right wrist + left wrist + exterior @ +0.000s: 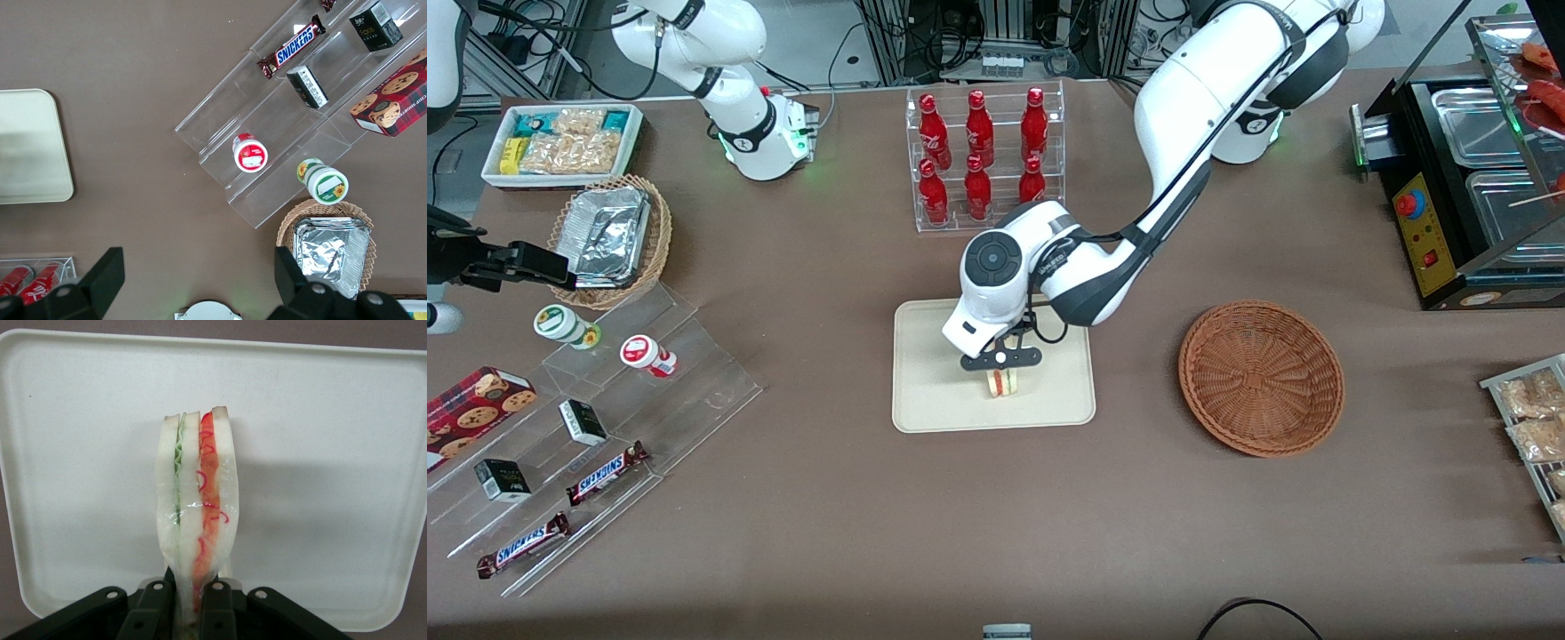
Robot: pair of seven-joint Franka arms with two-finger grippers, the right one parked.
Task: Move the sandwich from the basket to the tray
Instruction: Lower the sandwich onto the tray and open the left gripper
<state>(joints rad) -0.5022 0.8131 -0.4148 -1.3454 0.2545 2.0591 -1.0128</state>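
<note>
The gripper [1001, 366] hangs over the tray [925, 400], its fingers [217, 613] clamped on the upright sandwich [197, 520]

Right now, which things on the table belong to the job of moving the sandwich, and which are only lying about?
Belong to the job:
sandwich, held by the gripper over the tray
basket, nothing in it

Only lying about:
red bottles
foil packets
Snickers bars
cookie box
</note>
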